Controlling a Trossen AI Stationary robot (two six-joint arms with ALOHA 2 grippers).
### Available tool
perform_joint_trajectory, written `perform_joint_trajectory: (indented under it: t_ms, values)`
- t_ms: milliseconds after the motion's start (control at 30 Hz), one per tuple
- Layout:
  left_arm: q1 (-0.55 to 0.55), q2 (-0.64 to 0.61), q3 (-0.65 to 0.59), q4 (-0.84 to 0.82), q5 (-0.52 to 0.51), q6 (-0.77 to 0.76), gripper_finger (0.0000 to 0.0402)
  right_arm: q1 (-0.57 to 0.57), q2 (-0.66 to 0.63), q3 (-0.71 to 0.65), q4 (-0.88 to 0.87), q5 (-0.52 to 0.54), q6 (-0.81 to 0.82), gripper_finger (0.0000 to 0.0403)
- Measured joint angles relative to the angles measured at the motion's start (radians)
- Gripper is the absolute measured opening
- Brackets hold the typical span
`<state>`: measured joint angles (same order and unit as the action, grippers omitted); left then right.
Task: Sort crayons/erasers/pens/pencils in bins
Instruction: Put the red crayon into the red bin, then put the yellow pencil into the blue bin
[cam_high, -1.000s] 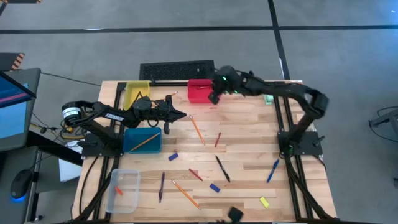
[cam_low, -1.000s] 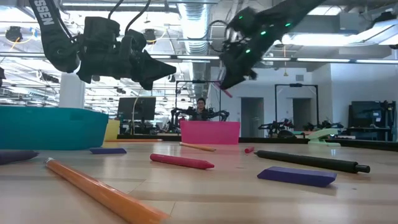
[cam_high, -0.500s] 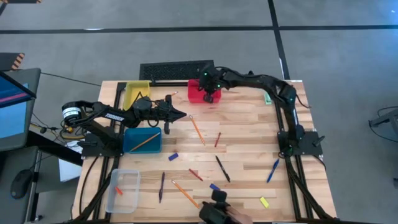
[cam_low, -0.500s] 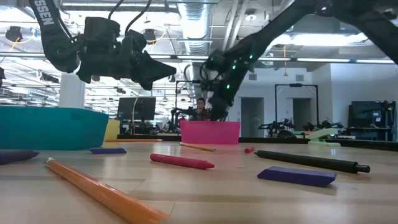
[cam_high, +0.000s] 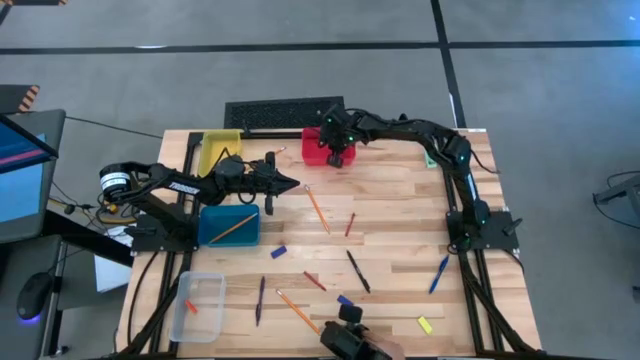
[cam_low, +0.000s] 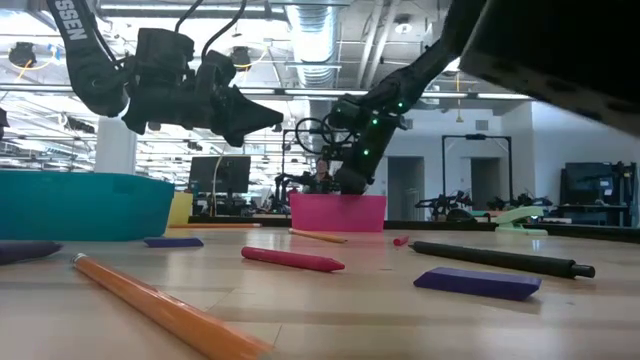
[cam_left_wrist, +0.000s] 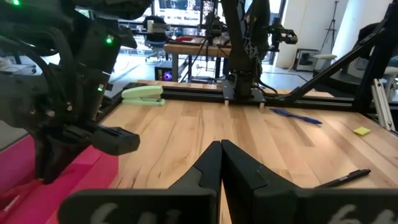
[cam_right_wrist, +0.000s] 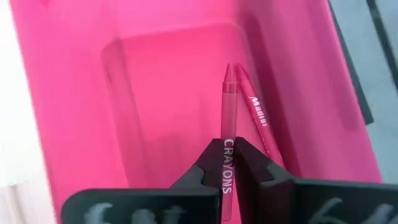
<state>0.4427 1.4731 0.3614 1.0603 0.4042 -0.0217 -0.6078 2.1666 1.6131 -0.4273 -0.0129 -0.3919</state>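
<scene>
Lettering reading "CRAYONS" runs along the red crayon (cam_right_wrist: 227, 155) clamped between the fingers of the right hand (cam_right_wrist: 226, 163), which hangs over the red bin (cam_high: 318, 146) at the far edge of the desk (cam_high: 400, 230). A second crayon (cam_right_wrist: 256, 118) lying in that bin carries white print. The left hand (cam_high: 290, 184), fingers pressed together and empty, hovers near the teal bin (cam_high: 228, 226). Pencils, pens and erasers lie scattered across the desk, with the clear bin (cam_high: 199, 305) at its near left corner.

Bins (cam_high: 229, 226): four. Pencils (cam_high: 317, 208): four. Pens (cam_high: 357, 271): three. Erasers (cam_high: 425, 325): four.
</scene>
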Motion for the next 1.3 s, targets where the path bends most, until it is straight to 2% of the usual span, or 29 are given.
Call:
perform_joint_trajectory:
  t_ms: [267, 700, 967, 1167, 1300]
  values:
    - [0.0, 0.0, 0.0, -0.001, 0.0, 0.0, 0.0, -0.011, 0.0, 0.0, 0.01, -0.041, 0.025, 0.0032]
    - [0.0, 0.0, 0.0, -0.001, 0.0, 0.0, 0.0, -0.015, 0.031, 0.0, -0.002, -0.043, 0.04, 0.0067]
    - [0.0, 0.0, 0.0, -0.001, 0.0, 0.0, 0.0, -0.011, 0.017, 0.0, 0.02, -0.028, 0.06, 0.0118]
    - [0.0, 0.0, 0.0, -0.01, 0.0, 0.002, 0.0, 0.0, -0.052, -0.001, -0.001, -0.011, 0.061, 0.0167]
    - [0.0, 0.0, 0.0, -0.033, 0.001, 0.031, 0.0, 0.013, -0.141, -0.001, -0.032, -0.01, 0.06, 0.0161]
